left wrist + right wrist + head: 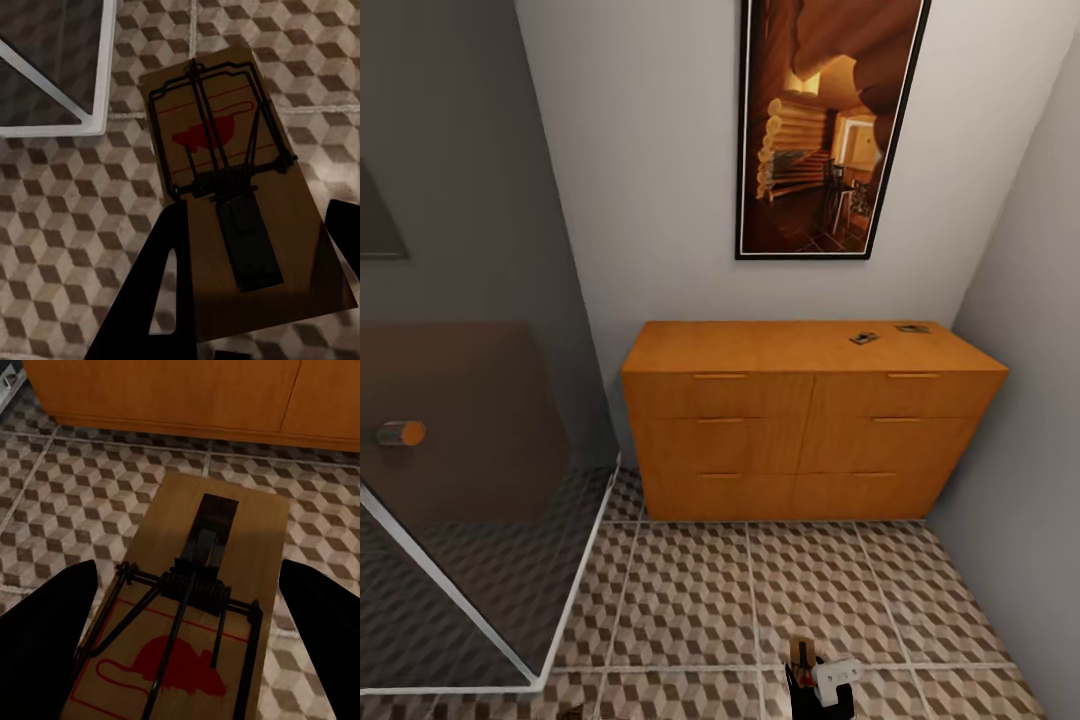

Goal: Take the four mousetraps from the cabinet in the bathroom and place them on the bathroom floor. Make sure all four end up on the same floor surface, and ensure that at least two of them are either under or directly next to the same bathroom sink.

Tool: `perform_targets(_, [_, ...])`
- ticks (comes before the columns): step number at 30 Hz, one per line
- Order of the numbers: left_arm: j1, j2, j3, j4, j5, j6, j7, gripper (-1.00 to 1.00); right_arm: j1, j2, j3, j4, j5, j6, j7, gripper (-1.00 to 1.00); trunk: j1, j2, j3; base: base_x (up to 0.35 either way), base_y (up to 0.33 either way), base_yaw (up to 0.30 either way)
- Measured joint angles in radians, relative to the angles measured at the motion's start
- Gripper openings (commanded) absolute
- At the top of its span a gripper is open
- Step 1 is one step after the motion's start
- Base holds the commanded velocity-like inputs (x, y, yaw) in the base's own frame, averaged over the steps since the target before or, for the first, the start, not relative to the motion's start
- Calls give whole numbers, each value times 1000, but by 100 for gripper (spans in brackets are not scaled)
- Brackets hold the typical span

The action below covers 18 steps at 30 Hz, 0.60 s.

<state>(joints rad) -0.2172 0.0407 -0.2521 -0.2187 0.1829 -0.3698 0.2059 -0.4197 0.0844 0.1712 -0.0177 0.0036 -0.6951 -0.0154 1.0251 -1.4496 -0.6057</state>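
Note:
The orange-brown cabinet [800,420] stands against the far wall. Two mousetraps [863,338] [911,328] lie on its top near the right end. In the left wrist view, my left gripper [255,217] is shut on a third mousetrap [225,142], held above the cube-patterned bathroom floor [67,217]. My right gripper [187,574] is shut on another mousetrap [202,585], its dark fingers [45,637] on either side, just in front of the cabinet's base [165,390]. That gripper [820,685] also shows low in the head view. The bathroom sink is out of view.
A glass shower enclosure [460,450] with a white frame [575,590] fills the left side; its corner [90,124] is close to my left gripper. A framed picture [825,130] hangs above the cabinet. A grey wall [1030,400] closes the right. Tiled floor [690,600] lies open before the cabinet.

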Motion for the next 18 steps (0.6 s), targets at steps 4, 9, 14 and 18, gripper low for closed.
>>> perform_targets(4, [0, 0, 0, 2, 0, 0, 0, -100, 0, 0, 0, 0, 0, 1, 0, -100, 0, 0, 0, 0, 0, 283])
perform_targets(9, [0, -1, 0, 6, 0, 0, 0, -100, 0, 0, 0, 0, 0, 1, 0, -100, 0, 0, 0, -38, 0, 283])
perform_targets(14, [0, -1, 0, 7, 0, 0, 0, -100, 0, 0, -1, 0, 0, 1, 0, -100, 1, 0, 0, -245, 0, 283])
perform_targets(18, [0, -1, 0, 7, 0, 0, 0, -100, 0, 0, 0, 0, 1, 1, 0, -100, 1, 0, 0, -314, 0, 272])
